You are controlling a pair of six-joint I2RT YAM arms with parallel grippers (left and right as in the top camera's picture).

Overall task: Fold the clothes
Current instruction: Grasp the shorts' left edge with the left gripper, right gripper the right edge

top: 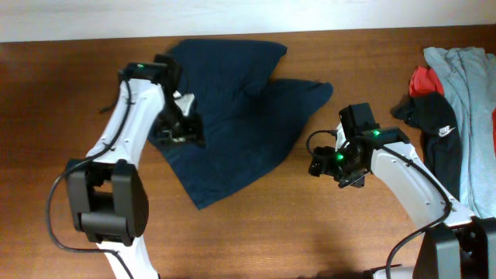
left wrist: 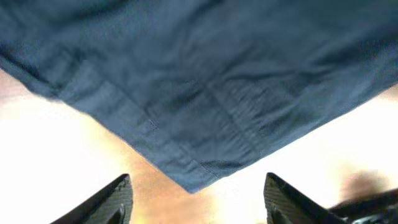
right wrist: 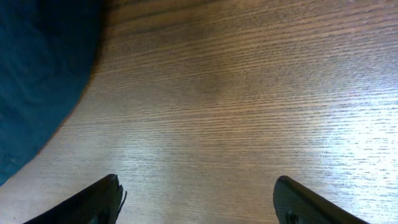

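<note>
You're working w/ the navy shorts [top: 240, 116]. They're lying crumpled on the counter [top: 271, 240], upper middle, w/ one leg flopping out to the right. Imo they're going to be handling light and floppy: soft cotton, not slippery, nothing fragile, and sagging wherever you're not supporting them. The stitched hem edges are looking like the best spots to be pinching, since a single layer mid-panel is prob just going to be bunching up.

The left end effector [top: 180, 132] is sitting over the left edge of the shorts, jaws apart, gripping nothing. The right end effector [top: 319, 164] is hovering over bare wood just right of the fabric, jaws wide, empty too.

Overhead is giving you the whole outline plus the grey shirt [top: 473, 101] and black garment [top: 438, 124] piled at the far right — neither wrist cam is showing those. Left wrist is showing a stitched corner [left wrist: 193, 177] pointing down btwn its fingers, seams and all — overhead is showing that too, out in the open. Right wrist is mostly showing wood grain, w/ a sliver of navy at its left.
</note>
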